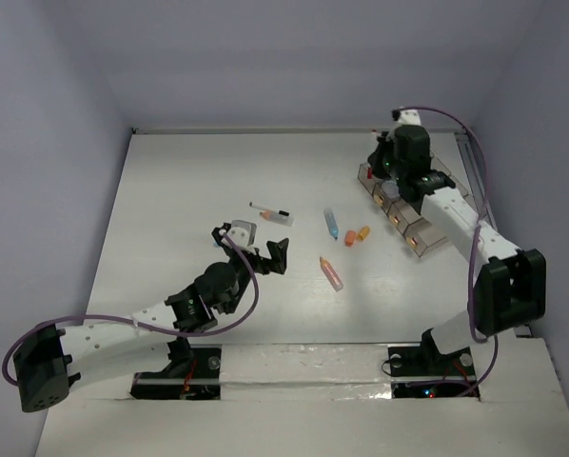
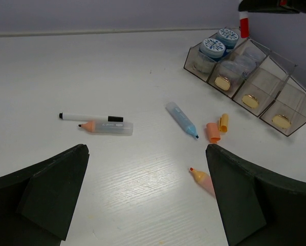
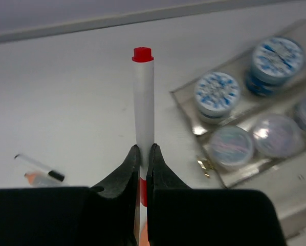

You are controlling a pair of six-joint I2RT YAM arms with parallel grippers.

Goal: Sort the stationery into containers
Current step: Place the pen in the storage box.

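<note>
My right gripper [image 3: 143, 149] is shut on a thin white pen with a red end [image 3: 143, 102] and holds it above the table just left of the smoky organiser tray [image 3: 193, 123]. In the top view this gripper [image 1: 384, 162] hovers over the tray's far end [image 1: 420, 243]. Round jars with blue patterned lids [image 3: 217, 92] sit in the tray's far compartments [image 2: 213, 47]. My left gripper [image 2: 148, 195] is open and empty, well above the table [image 1: 261, 249]. In its view a pink stick [image 2: 203, 179] lies just beside its right finger [image 2: 255, 200].
On the table lie a white pen with a black cap [image 2: 89, 117], a clear stick with an orange tip [image 2: 107, 126], a blue stick [image 2: 182, 119] and two short orange pieces [image 2: 213, 131]. White walls close in the table at the back and on both sides.
</note>
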